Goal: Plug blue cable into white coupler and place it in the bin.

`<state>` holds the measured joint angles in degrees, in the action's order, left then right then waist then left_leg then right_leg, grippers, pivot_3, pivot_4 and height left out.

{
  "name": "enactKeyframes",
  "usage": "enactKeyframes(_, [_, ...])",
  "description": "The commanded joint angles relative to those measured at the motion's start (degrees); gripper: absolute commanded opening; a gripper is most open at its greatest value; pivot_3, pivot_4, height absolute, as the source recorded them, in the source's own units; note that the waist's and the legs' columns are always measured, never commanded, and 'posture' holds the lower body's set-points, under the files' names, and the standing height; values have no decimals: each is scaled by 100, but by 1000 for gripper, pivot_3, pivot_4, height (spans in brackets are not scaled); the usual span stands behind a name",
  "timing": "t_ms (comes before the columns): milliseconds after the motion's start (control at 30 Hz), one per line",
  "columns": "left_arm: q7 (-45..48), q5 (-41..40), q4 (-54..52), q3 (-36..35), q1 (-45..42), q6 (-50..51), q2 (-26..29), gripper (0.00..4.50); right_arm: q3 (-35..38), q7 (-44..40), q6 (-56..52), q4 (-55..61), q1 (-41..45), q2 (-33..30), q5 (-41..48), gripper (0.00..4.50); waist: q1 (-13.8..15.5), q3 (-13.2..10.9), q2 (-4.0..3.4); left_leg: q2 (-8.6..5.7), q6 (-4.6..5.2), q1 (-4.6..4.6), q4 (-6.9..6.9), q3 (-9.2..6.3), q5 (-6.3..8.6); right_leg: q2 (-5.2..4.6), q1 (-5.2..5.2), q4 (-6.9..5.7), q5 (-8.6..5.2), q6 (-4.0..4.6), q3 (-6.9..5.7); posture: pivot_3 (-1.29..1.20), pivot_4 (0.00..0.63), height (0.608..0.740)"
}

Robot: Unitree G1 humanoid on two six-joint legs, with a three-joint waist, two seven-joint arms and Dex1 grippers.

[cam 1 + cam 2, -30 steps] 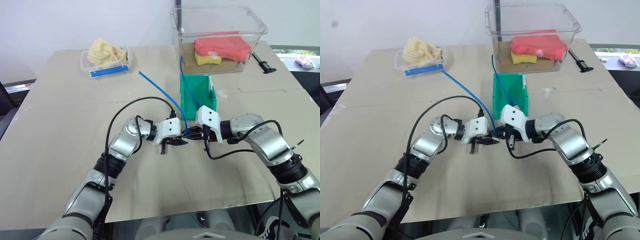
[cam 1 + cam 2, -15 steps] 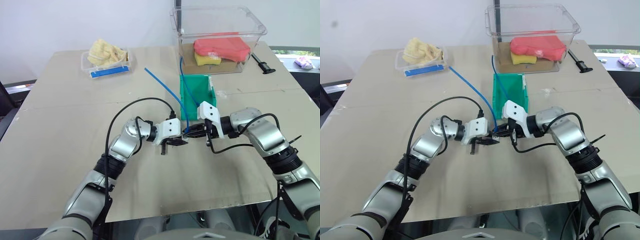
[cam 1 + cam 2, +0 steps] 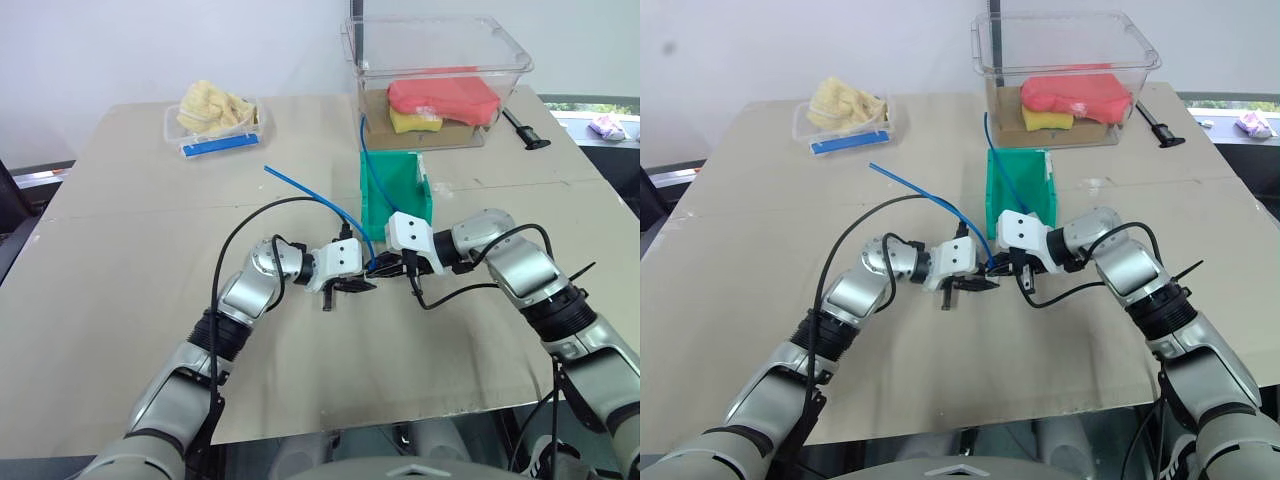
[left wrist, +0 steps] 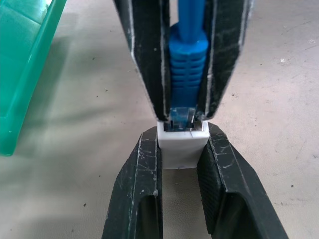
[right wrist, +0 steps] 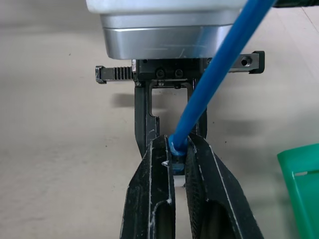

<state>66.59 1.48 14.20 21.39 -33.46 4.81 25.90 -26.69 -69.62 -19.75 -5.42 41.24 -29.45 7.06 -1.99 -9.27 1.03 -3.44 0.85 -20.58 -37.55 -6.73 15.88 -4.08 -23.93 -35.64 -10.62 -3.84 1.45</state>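
I see the coupler (image 4: 183, 144) pinched between the two fingers of my left tool (image 3: 350, 286), socket facing the opposing tool so the plug can be driven straight in. The cable's (image 3: 312, 189) plug boot (image 4: 188, 67) is pinched in my right tool (image 3: 392, 267), its clear tip sitting in the socket mouth; I cannot tell whether it has latched fully. Both tools meet nose to nose just above the worktop (image 3: 120, 270), directly in front of the bin's (image 3: 396, 186) lowered lip, which I judge keeps the later drop short.

From the plug the cable rises between the tools, arcs back over the worktop and ends free in the air, well short of the tray (image 3: 213, 124) with the yellow cloth. A second blue cable sticks up out of the bin in front of the clear tub (image 3: 440, 75) and is not the one in hand.

Pose: my left forearm comes in from the left, wrist bent inward, tool pointing right and slightly down. My right forearm mirrors it from the right, elbow out, tool pointing left and slightly down. The two are held in line, as a straight insertion requires.

My judgement: insertion is in hand; binning is not yet done.
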Motion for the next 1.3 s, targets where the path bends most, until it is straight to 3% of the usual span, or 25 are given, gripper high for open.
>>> enactKeyframes(33, [-13,-69,-171,-44,15,36,5,373,-4,281,95,-552,-224,262,-172,0,-8,10,3,0,0,3,0,0,0,0,3,0,0,0,0,0,150,740])
enactKeyframes(133, [-24,-135,-291,-104,91,123,34,373,652,495,88,-187,-242,498,304,849,-22,5,-2,3,0,9,0,0,0,3,5,-1,0,0,1,0,150,740])
enactKeyframes(267, [-64,-294,-552,-232,190,437,74,373,1374,718,-199,672,-503,425,833,2677,-12,2,-6,5,-8,-23,0,-4,-5,-1,-25,-8,1,2,3,0,150,740])
enactKeyframes(400, [-91,-552,-988,-423,321,987,201,373,2389,1156,-1036,2262,-1201,147,1785,4400,22,2,-5,4,-27,-64,0,-13,-16,-3,-55,1,0,2,2,0,150,740])
enactKeyframes(533, [-264,-1084,-1585,-765,357,2099,167,373,3099,1830,-1427,3668,-2166,-226,1992,4400,85,2,-4,3,-27,-108,-5,-16,-16,-6,-95,2,0,1,-1,0,150,740])
enactKeyframes(733, [-1184,-2362,-1915,-1711,-548,4680,-540,373,3548,3168,-1348,4870,-3825,-352,1104,4400,190,-2,-1,-2,-1,-129,-72,-20,-1,-1,-84,-19,-1,-3,-30,0,150,740])
enactKeyframes(833, [-1856,-2539,-1545,-1977,-1298,5616,-933,373,3549,3893,-1451,5248,-4413,-1,847,4400,191,-1,1,-7,-1,-116,-82,-19,0,-1,-61,-19,-12,-23,-31,0,150,740])
enactKeyframes(933, [-2494,-2410,-952,-2037,-1957,5859,-1358,373,3437,4339,-1505,5518,-4773,238,663,4400,174,-1,0,-10,-3,-104,-82,-20,-1,-1,-51,-19,-13,-26,-29,0,150,740])
enactKeyframes(1000, [-3086,-2214,31,-2155,-2540,5843,-1730,373,3348,4549,-1506,5626,-4961,377,589,4400,159,-1,0,-11,-28,-100,-81,-20,-16,-1,-50,-18,-12,-24,-24,0,150,740])
enactKeyframes(1133, [-3498,-1981,1438,-2156,-3350,5479,-2063,2001,3208,4744,-1411,5678,-5187,539,532,4500,123,-2,2,-17,-29,-103,-80,-15,-16,0,-52,-16,-8,-16,-25,0,150,740])
enactKeyframes(1300, [-3460,-2050,1808,-2180,-3751,5601,-2032,4372,3107,4837,-1218,5670,-5435,613,444,4500,121,-3,1,-17,-31,-115,-74,-4,-16,-3,-72,-13,-4,-9,-15,0,150,740])
